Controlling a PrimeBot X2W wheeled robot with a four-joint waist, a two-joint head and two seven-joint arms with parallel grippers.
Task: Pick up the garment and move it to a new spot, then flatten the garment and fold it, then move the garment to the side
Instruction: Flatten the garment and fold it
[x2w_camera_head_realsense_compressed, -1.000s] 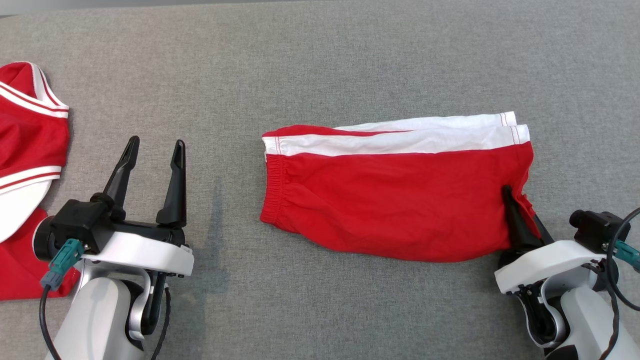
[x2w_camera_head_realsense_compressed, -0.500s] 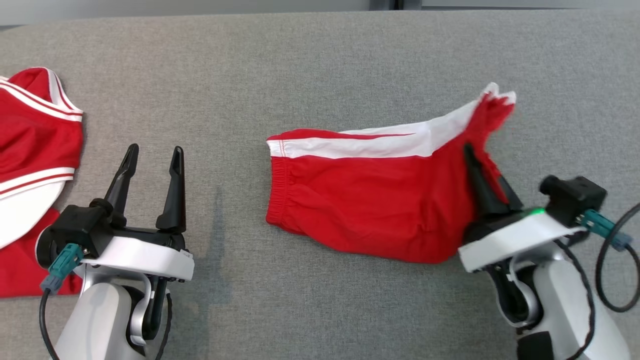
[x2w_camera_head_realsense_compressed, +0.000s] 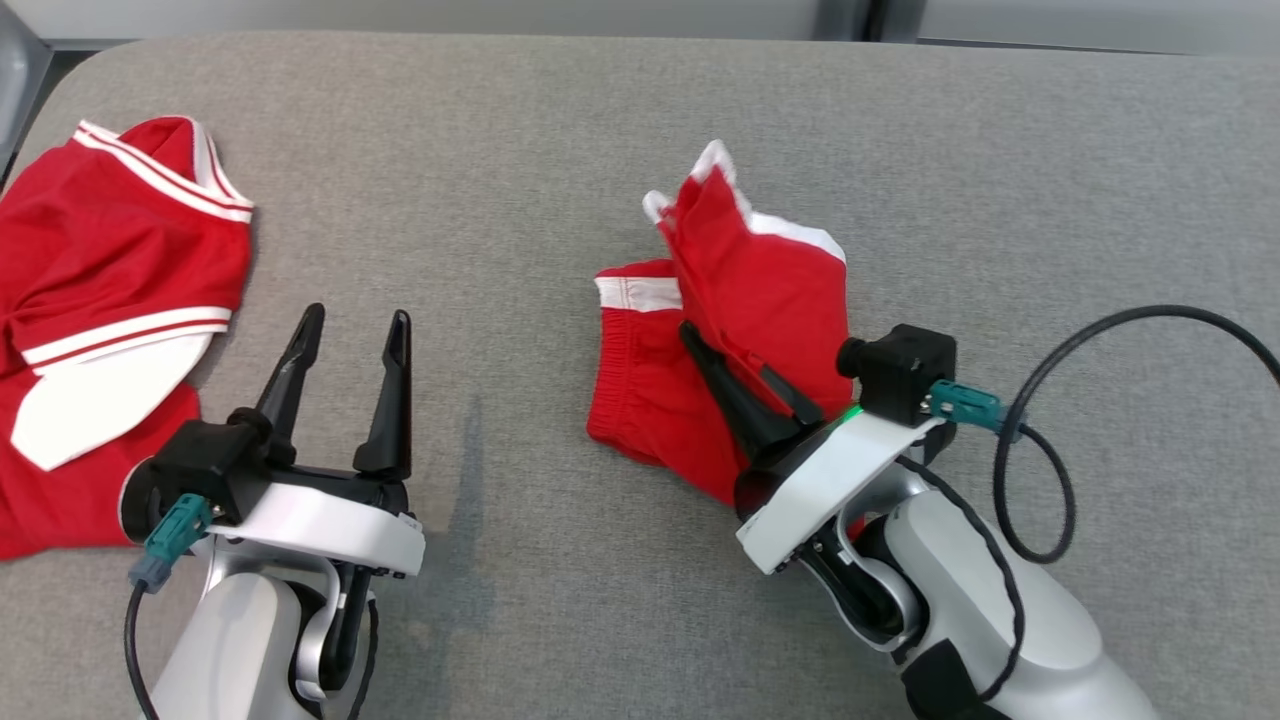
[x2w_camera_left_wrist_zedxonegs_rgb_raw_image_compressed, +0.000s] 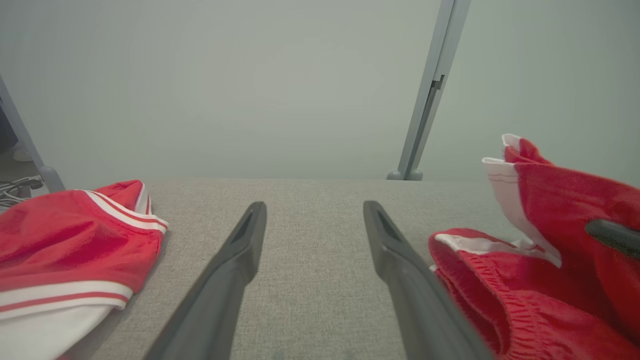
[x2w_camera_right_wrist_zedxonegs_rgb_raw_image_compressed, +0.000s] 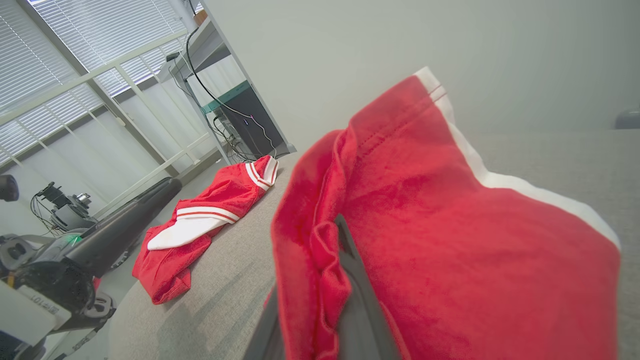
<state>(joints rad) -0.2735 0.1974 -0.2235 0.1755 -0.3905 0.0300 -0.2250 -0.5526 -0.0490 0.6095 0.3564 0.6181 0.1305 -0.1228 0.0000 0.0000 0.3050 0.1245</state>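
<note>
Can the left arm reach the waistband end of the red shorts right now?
Probably yes. The left gripper is open and empty, with bare grey surface between it and the waistband of the shorts. The right gripper, shut on the shorts' far end, is beyond the waistband, not in the path.

The tips of the right gripper (x2w_camera_head_realsense_compressed: 725, 350) show on either side of the cloth it pinches, but where its pads meet the cloth is out of sight. In the right wrist view both fingers show in part, one on each side of the pinched red fold. The lifted leg end drapes over the part of the shorts lying beneath it, and the right arm (x2w_camera_head_realsense_compressed: 960, 580) covers their near corner. In the left wrist view the shorts run off the right and bottom edges. Left of the shorts, the jersey (x2w_camera_head_realsense_compressed: 110, 260) is cut by the head view's left edge. Beyond the jersey in the right wrist view, some equipment (x2w_camera_right_wrist_zedxonegs_rgb_raw_image_compressed: 65, 212) is too small to identify.
</note>
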